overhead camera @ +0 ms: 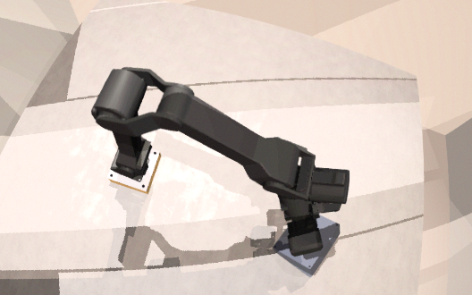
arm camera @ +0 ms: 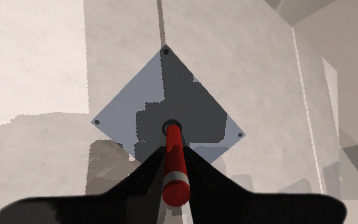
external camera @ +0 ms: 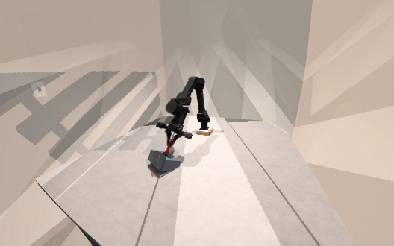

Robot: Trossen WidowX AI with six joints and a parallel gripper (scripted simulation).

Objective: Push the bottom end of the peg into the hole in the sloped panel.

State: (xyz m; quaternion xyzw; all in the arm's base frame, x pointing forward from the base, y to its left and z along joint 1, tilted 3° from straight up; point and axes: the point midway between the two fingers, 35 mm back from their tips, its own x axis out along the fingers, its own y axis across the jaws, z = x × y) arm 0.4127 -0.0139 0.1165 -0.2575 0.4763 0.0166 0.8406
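The red round peg (external camera: pixel 168 147) (arm camera: pixel 174 157) has a light grey band near its top. My gripper (external camera: pixel 169 143) (arm camera: pixel 174 151) is shut on it, and the fingers hold it from both sides. The blue-grey sloped panel (overhead camera: pixel 308 266) (external camera: pixel 172 163) (arm camera: pixel 122 111) lies below the gripper. In the wrist view, the peg's bottom end overlaps the dark round hole (arm camera: pixel 164 126), with a thin dark rim showing around its far side. The end is at the hole's mouth; how deep it sits is hidden. In the top view, the arm covers the peg and hole.
The arm's base plate (overhead camera: pixel 151 175) (external camera: pixel 204 133) stands on the table (overhead camera: pixel 224 192) (external camera: pixel 224 209), well away from the panel. The arm reaches over from it. Small dark screw holes mark the panel's corners. Shadows of the arm fall across the panel and table.
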